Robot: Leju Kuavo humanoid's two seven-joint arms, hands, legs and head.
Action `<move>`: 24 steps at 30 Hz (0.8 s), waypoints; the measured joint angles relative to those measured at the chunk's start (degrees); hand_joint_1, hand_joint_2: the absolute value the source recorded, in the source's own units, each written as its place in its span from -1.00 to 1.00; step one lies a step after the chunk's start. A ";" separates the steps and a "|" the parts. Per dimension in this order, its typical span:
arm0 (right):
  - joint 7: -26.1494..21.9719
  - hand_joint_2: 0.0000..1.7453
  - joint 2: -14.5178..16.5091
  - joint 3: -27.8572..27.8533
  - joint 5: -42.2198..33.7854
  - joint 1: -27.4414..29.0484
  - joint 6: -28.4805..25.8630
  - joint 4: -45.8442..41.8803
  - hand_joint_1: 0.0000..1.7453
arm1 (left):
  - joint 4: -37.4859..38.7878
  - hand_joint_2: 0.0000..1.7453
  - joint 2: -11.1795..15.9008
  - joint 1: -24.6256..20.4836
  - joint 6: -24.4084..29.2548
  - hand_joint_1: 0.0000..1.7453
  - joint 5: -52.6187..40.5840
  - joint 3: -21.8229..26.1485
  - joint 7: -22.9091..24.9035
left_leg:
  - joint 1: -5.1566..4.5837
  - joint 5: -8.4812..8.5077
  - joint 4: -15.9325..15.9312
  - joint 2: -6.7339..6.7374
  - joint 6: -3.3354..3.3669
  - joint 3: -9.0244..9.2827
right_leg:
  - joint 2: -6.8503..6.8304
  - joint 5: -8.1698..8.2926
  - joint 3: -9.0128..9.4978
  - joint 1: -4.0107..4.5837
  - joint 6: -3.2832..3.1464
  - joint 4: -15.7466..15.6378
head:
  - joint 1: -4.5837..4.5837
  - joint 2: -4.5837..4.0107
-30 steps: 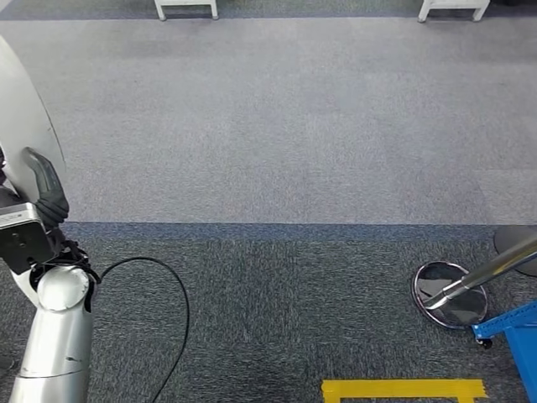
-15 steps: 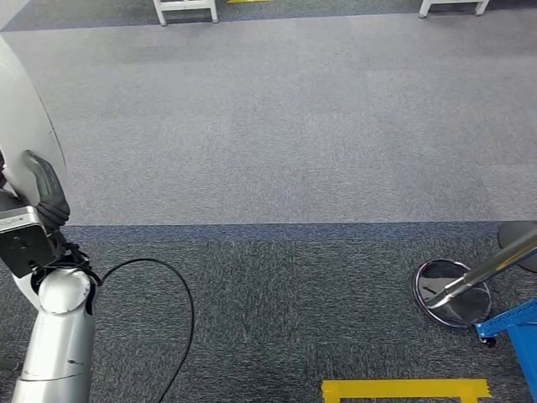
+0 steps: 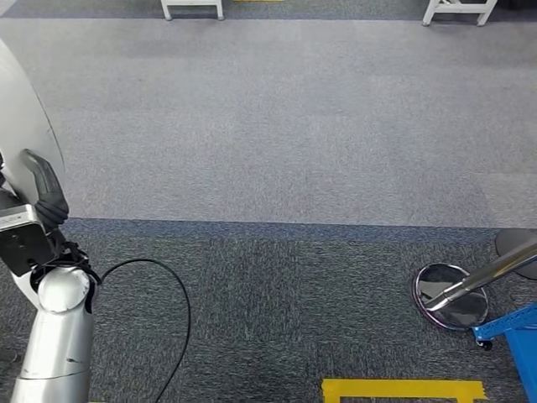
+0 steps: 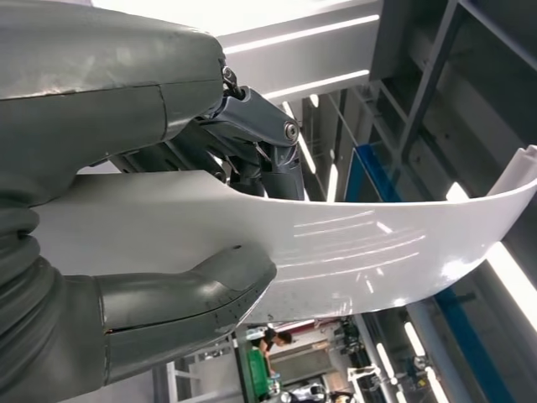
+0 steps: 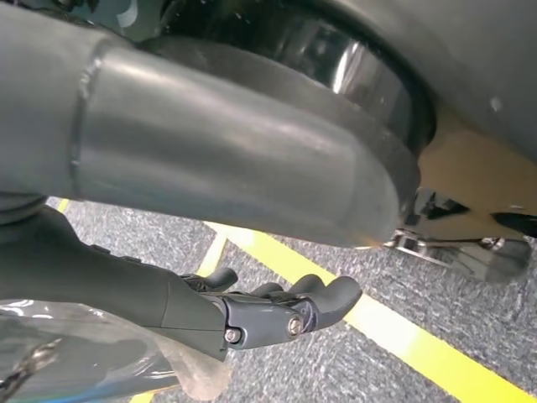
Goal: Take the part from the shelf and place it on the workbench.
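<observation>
Left hand (image 3: 44, 201) at my nine o'clock clamps the white curved part (image 3: 22, 126), long axis rising toward twelve; right hand (image 5: 278, 311) hangs empty, fingers loosely extended.

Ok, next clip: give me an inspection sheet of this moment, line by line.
Surface: grey carpet floor, darker band nearer the robot; no workbench or shelf seen.
Job's things: white curved part, held at the robot's left side.
Clutter: nothing seen.
Hands: left hand grips the part, thumb under, fingers over; right hand hangs over the floor, fingers extended, holding nothing.
Cables: black cable loops on the carpet from the left arm.
Surroundings: yellow floor tape, chrome post base, blue frame, white furniture legs.
</observation>
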 joint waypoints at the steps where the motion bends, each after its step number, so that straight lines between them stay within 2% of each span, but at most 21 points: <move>1: -0.02 -1.00 -0.01 0.00 0.00 0.01 0.00 0.00 -1.00 | 0.01 1.00 -0.03 0.01 0.05 1.00 0.03 -0.01 0.01 | -0.06 0.08 0.01 0.01 0.11 -0.10 | 0.03 -1.82 -1.75 0.01 0.07 3.93 | 0.07 0.00; 2: -0.03 -1.00 -0.01 0.00 0.01 0.06 0.00 0.00 -1.00 | 0.03 1.00 -0.05 0.08 0.10 1.00 0.07 -0.01 0.01 | -0.15 0.11 0.03 0.01 0.16 -0.19 | 0.03 -3.07 -3.30 0.02 0.12 7.33 | 0.11 0.00; 3: -0.05 -1.00 -0.02 0.00 0.01 0.10 0.00 0.00 -1.00 | 0.05 1.00 -0.05 0.15 0.14 1.00 0.11 -0.01 0.02 | -0.21 0.14 0.06 0.00 0.19 -0.24 | 0.03 -3.27 -3.99 0.02 0.16 8.95 | 0.10 0.00; 4: -0.07 -1.00 -0.02 0.00 0.02 0.13 0.00 0.00 -1.00 | 0.08 1.00 -0.06 0.19 0.16 1.00 0.15 -0.01 0.02 | -0.25 0.15 0.13 -0.01 0.21 -0.26 | 0.03 -2.38 -3.60 0.02 0.16 8.37 | 0.11 0.00; 5: -0.09 -1.00 -0.02 0.00 0.03 0.14 0.00 0.00 -1.00 | 0.09 1.00 -0.07 0.22 0.17 1.00 0.17 -0.01 0.02 | -0.26 0.14 0.25 -0.05 0.18 -0.27 | 0.03 -0.53 -2.01 0.01 0.11 5.40 | 0.11 0.00; 6: -0.11 -1.00 -0.02 0.00 0.03 0.12 0.00 0.00 -1.00 | 0.09 1.00 -0.08 0.23 0.18 1.00 0.17 -0.01 0.02 | -0.25 0.08 0.46 -0.08 0.09 -0.31 | 0.06 1.36 0.15 -0.01 0.05 1.18 | 0.11 0.00; 8: -0.12 -1.00 -0.02 0.00 0.04 0.01 0.00 0.00 -1.00 | 0.09 1.00 -0.09 0.19 0.23 1.00 0.19 -0.01 0.02 | -0.44 -0.07 1.13 -0.14 -0.28 -0.73 | 0.20 3.43 3.74 0.00 -0.17 -5.40 | 0.08 0.00; 9: -0.13 -1.00 -0.02 0.00 0.05 -0.04 0.00 0.00 -1.00 | 0.09 1.00 -0.09 0.17 0.26 1.00 0.19 -0.01 0.02 | -0.52 -0.06 1.40 -0.16 -0.53 -0.98 | 0.28 3.52 4.34 0.05 -0.33 -6.58 | 0.06 0.00; 12: -0.14 -1.00 -0.02 0.00 0.09 0.06 0.00 0.00 -1.00 | 0.10 1.00 -0.11 0.18 0.32 1.00 0.20 -0.01 0.02 | -0.46 -0.12 1.86 -0.17 -1.21 -1.39 | 0.28 3.88 4.23 0.09 -1.09 -6.70 | 0.02 0.00; 14: -0.14 -1.00 -0.02 0.00 0.13 0.12 0.00 0.00 -1.00 | 0.11 1.00 -0.10 0.11 0.40 1.00 0.27 -0.01 0.02 | -0.27 -2.49 4.75 -0.12 -1.85 -2.45 | 0.11 4.28 4.08 -0.06 -1.70 -6.86 | -0.11 0.00; 16: -0.14 -1.00 -0.02 0.00 0.13 0.10 0.00 0.00 -1.00 | 0.11 1.00 -0.09 0.12 0.49 1.00 0.42 -0.01 0.02 | -0.01 -6.79 11.88 -0.07 -2.47 -5.10 | -0.07 4.56 3.71 -0.05 -2.05 -6.87 | -0.22 0.00; 17: -0.14 -1.00 -0.02 0.00 0.13 0.11 0.00 0.01 -1.00 | 0.12 1.00 -0.08 0.21 0.52 1.00 0.52 -0.01 0.02 | 0.12 -8.45 15.49 -0.07 -2.65 -6.40 | -0.15 4.70 3.49 -0.02 -2.11 -6.87 | -0.22 0.00; 18: -0.13 -1.00 -0.02 0.00 0.13 0.13 0.00 0.01 -1.00 | 0.13 1.00 -0.08 0.31 0.56 1.00 0.61 -0.01 0.02 | 0.24 -9.20 17.73 -0.07 -2.74 -7.05 | -0.21 4.85 3.26 -0.01 -2.14 -6.87 | -0.22 0.00; 19: -0.12 -1.00 -0.02 0.00 0.13 0.15 0.00 0.02 -1.00 | 0.13 1.00 -0.08 0.38 0.61 1.00 0.68 -0.01 0.02 | 0.35 -8.76 17.66 -0.06 -2.76 -6.61 | -0.25 5.02 3.07 -0.01 -2.12 -6.86 | -0.22 0.00; 20: -0.10 -1.00 -0.02 0.00 0.12 0.15 0.00 0.02 -1.00 | 0.13 1.00 -0.08 0.41 0.66 1.00 0.72 -0.01 0.02 | 0.44 -7.37 15.30 -0.06 -2.70 -5.07 | -0.26 5.17 2.94 -0.01 -2.07 -6.86 | -0.22 0.00; 22: -0.10 -1.00 -0.02 0.00 0.11 0.13 0.00 0.01 -1.00 | 0.13 1.00 -0.09 0.32 0.72 1.00 0.73 -0.01 0.01 | 0.44 -4.03 6.94 -0.02 -2.33 -0.26 | -0.23 5.46 2.78 0.03 -1.83 -6.86 | -0.21 0.00; 23: -0.10 -1.00 -0.02 0.00 0.11 0.10 0.00 0.01 -1.00 | 0.13 1.00 -0.09 0.25 0.73 1.00 0.72 -0.01 0.00 | 0.34 -3.14 3.56 -0.01 -2.12 1.48 | -0.22 5.63 2.65 0.08 -1.60 -6.85 | -0.21 0.00; 24: -0.10 -1.00 -0.02 0.00 0.11 0.07 0.00 0.01 -1.00 | 0.13 1.00 -0.09 0.20 0.75 1.00 0.72 -0.01 -0.01 | 0.21 -2.78 1.56 -0.01 -1.90 2.40 | -0.23 5.83 2.48 0.10 -1.29 -6.84 | -0.18 0.00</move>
